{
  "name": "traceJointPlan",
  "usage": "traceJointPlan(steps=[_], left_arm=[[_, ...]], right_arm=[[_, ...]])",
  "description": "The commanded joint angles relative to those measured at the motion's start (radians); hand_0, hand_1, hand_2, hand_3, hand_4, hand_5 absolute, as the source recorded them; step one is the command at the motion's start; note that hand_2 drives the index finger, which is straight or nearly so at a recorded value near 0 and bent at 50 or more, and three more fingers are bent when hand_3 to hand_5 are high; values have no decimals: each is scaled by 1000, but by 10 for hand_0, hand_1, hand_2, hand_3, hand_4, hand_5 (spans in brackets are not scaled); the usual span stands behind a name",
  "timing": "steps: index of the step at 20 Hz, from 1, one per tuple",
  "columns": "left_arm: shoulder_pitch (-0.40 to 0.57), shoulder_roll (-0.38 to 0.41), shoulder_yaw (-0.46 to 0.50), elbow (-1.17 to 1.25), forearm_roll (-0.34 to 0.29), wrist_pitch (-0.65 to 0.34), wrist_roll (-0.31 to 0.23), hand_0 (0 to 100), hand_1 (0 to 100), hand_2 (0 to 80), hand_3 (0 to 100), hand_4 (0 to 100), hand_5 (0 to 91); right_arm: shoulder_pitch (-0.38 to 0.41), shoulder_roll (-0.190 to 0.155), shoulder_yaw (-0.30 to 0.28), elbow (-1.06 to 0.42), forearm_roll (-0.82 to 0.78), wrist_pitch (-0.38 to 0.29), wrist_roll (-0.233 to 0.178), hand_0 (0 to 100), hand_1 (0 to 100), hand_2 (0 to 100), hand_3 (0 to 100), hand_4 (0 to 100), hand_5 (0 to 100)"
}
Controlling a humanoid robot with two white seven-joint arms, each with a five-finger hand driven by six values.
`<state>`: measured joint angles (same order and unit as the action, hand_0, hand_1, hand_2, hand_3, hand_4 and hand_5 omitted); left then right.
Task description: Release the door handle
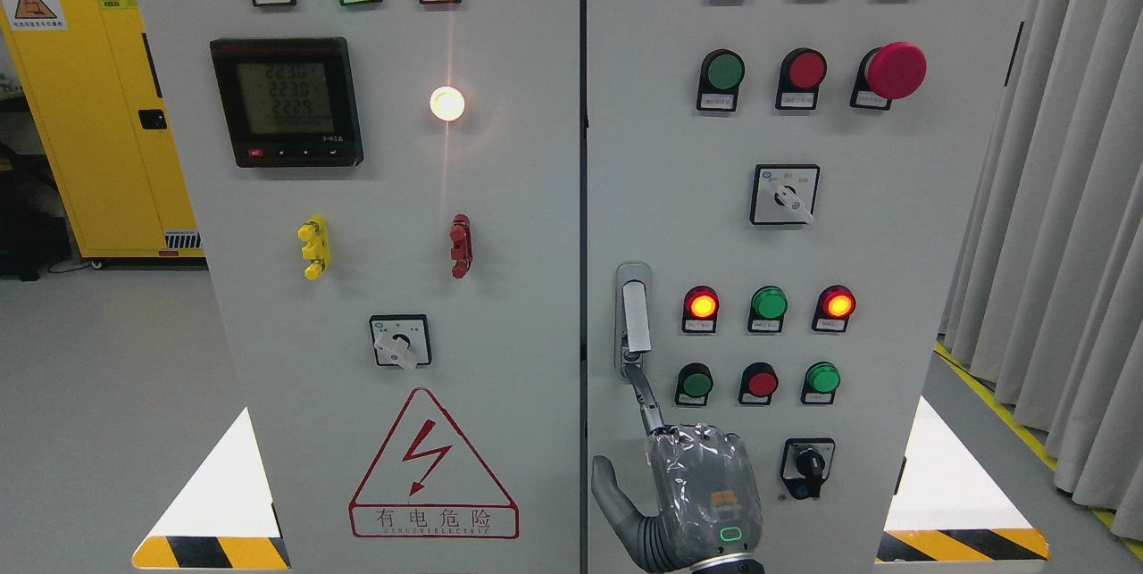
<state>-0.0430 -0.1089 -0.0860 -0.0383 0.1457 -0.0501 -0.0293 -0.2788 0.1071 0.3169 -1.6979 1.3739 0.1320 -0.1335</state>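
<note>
A grey switch cabinet (518, 199) with two closed doors is filling the view, with a yellow locker (89, 128) standing behind it at the left and a curtain (1063, 217) hanging at the right. On the left door, a red warning triangle (433, 467) is carrying a lightning bolt and the words "有电危险". Above it a meter (286, 101) is showing what look like 2230, 2230 and 2229. The tags under the lamps are too small to read. The door handle (634, 315) is sitting upright on the right door, just beside the seam between the doors. The right hand (701, 503) is hovering directly below it, not clamped on anything. Its thumb (612, 489) is sticking out to the side, and its forefinger (645, 400) is pointing up and touching the handle's lower end. The other fingers are looking folded. The release is probably almost finished, with only that one contact remaining. If the forefinger is catching behind the handle, pulling back could be dragging the handle out or tugging the door open. Drifting right while retreating could be bumping the push buttons (762, 382) or the key switch (808, 467), both near the hand.
</note>
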Motion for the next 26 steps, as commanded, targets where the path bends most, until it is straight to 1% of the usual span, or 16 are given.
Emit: traceJointPlan(steps=[1, 7, 9, 10, 11, 12, 13, 14, 16, 17, 19, 21, 22, 23, 24, 26], left_arm=[[0, 0, 0, 0, 0, -1, 0, 120, 556, 0, 0, 0, 0], [0, 0, 0, 0, 0, -1, 0, 120, 556, 0, 0, 0, 0], [0, 0, 0, 0, 0, -1, 0, 120, 556, 0, 0, 0, 0], [0, 0, 0, 0, 0, -1, 0, 120, 556, 0, 0, 0, 0], [0, 0, 0, 0, 0, -1, 0, 120, 556, 0, 0, 0, 0], [0, 0, 0, 0, 0, -1, 0, 120, 556, 0, 0, 0, 0], [0, 0, 0, 0, 0, -1, 0, 120, 556, 0, 0, 0, 0], [0, 0, 0, 0, 0, -1, 0, 120, 556, 0, 0, 0, 0], [0, 0, -1, 0, 0, -1, 0, 120, 556, 0, 0, 0, 0], [0, 0, 0, 0, 0, -1, 0, 120, 556, 0, 0, 0, 0], [0, 0, 0, 0, 0, -1, 0, 120, 556, 0, 0, 0, 0], [0, 0, 0, 0, 0, -1, 0, 120, 556, 0, 0, 0, 0], [0, 0, 0, 0, 0, -1, 0, 120, 556, 0, 0, 0, 0], [0, 0, -1, 0, 0, -1, 0, 120, 556, 0, 0, 0, 0], [0, 0, 0, 0, 0, -1, 0, 120, 556, 0, 0, 0, 0], [0, 0, 0, 0, 0, -1, 0, 120, 556, 0, 0, 0, 0]], right_arm=[[3, 0, 2, -29, -1, -3, -5, 554, 297, 43, 1000, 1000, 1000], [15, 0, 2, -48, -1, -5, -11, 553, 298, 56, 1000, 1000, 1000], [23, 0, -1, -54, -3, -6, -32, 553, 298, 114, 1000, 1000, 1000], [26, 0, -4, -55, -3, -8, -38, 555, 298, 179, 998, 978, 1000], [27, 0, -8, -55, -3, -9, -35, 579, 309, 240, 872, 890, 889], [29, -1, -10, -58, -4, -9, -35, 591, 316, 242, 855, 884, 869], [32, -1, -10, -63, -4, -9, -35, 681, 348, 254, 680, 747, 665], [35, -1, -10, -77, -4, -11, -34, 710, 358, 253, 675, 742, 662], [36, -1, -10, -88, -4, -9, -34, 839, 378, 294, 606, 673, 608], [35, -1, -10, -91, -4, -9, -32, 836, 381, 329, 599, 663, 592], [35, 0, -12, -98, -4, -9, -29, 829, 379, 394, 604, 659, 586], [33, -1, -13, -112, -4, -11, -23, 782, 377, 463, 666, 678, 597], [32, -1, -13, -118, -4, -9, -18, 773, 367, 564, 783, 752, 643], [30, -1, -13, -121, -4, -9, -14, 744, 368, 566, 785, 755, 651], [30, -1, -15, -124, -6, -9, -11, 676, 365, 640, 855, 810, 699], [26, 0, -16, -129, -6, -9, -9, 568, 365, 698, 931, 845, 739]])
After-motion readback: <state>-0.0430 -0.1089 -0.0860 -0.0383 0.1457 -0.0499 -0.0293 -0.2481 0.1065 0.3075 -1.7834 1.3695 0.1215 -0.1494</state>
